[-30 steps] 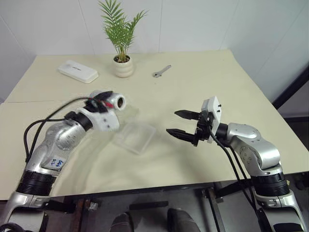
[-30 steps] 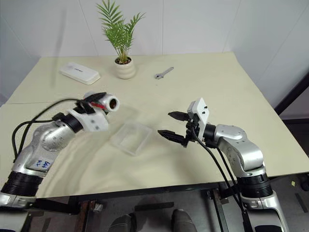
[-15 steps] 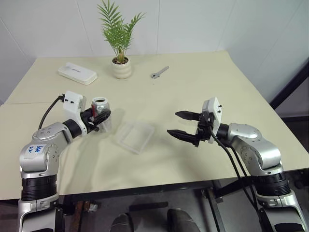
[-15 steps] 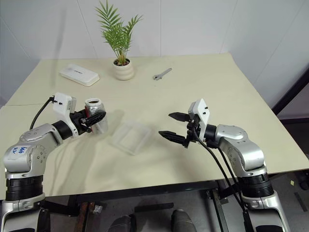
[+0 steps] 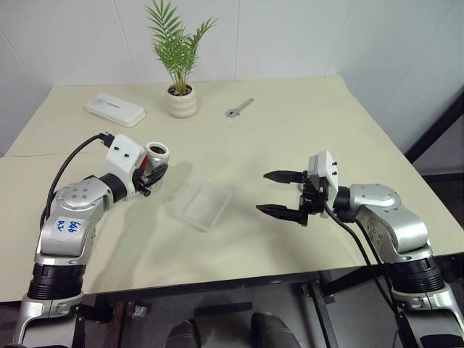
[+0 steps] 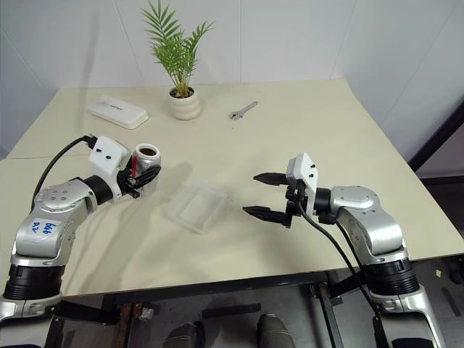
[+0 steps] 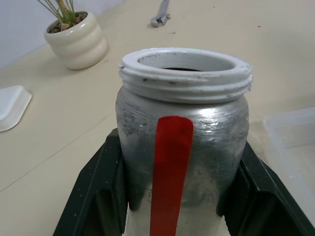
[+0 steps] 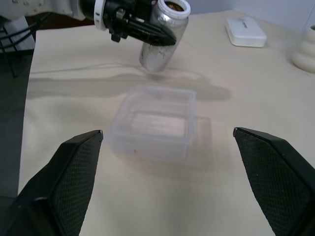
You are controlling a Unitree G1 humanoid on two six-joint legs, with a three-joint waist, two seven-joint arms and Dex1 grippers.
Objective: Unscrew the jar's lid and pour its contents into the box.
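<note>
Silvery-grey plastic cylinder jar (image 5: 154, 164) with a red stripe label sits upright and lidless (white threaded mouth bare) in the left gripper (image 5: 150, 176), whose 2 black fingers (image 7: 96, 189) are clamped against its sides above the cream table (image 5: 290, 130). Just beside it lies the shallow clear plastic rectangular box (image 5: 203, 204), flat on the tabletop. Opposite, the right gripper (image 5: 284, 194) holds nothing, its 2 fingers spread wide toward the box.
</note>
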